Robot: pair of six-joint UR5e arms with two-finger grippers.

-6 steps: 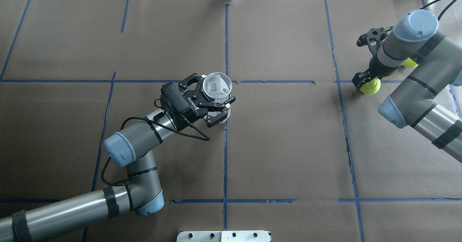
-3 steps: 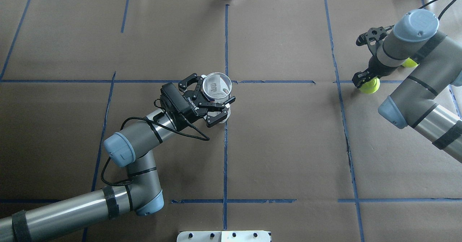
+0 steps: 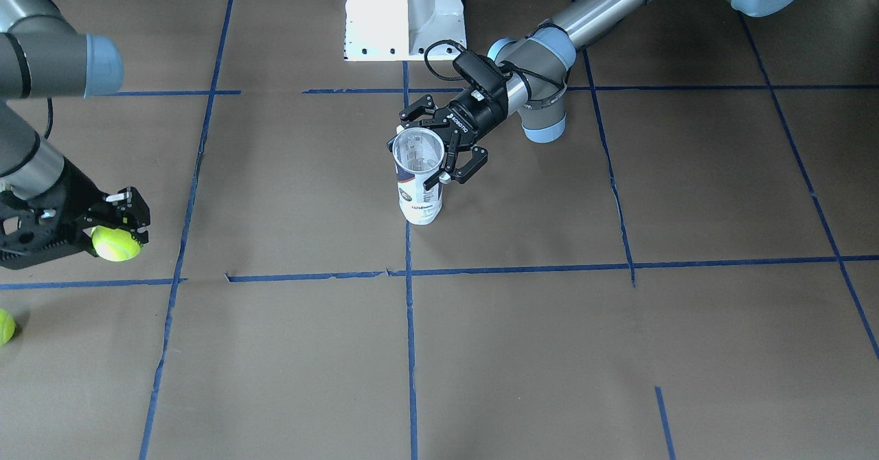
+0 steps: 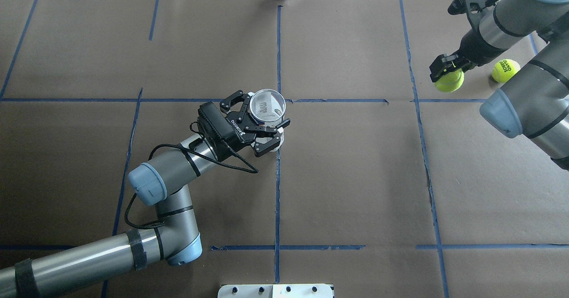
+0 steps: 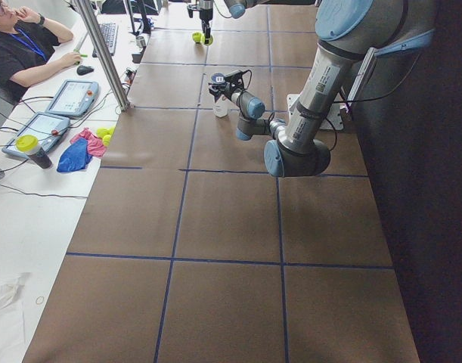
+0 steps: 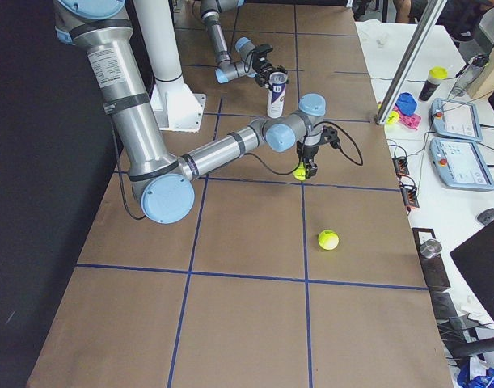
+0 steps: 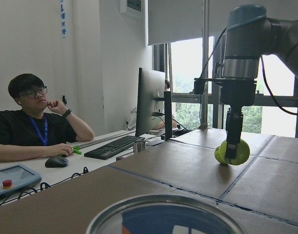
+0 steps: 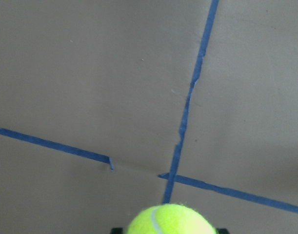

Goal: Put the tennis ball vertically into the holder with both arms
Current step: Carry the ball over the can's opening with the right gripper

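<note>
Here the left jaws grip the upright can (image 4: 266,106). Well to the can's right, the right jaws clamp a ball (image 4: 450,82)

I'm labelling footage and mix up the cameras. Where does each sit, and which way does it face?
Front-facing: across the table, facing the pedestal; left arm, right arm show.
Overhead: behind the pedestal, looking down; left gripper holds the holder, right gripper the tennis ball.
Exterior left: table end; left arm near.
Exterior right: opposite end; right arm near.
Left wrist: level over the holder's rim; right arm ahead.
Right wrist: straight down; ball at bottom edge.
Shared: both wrists see the ball.
</note>
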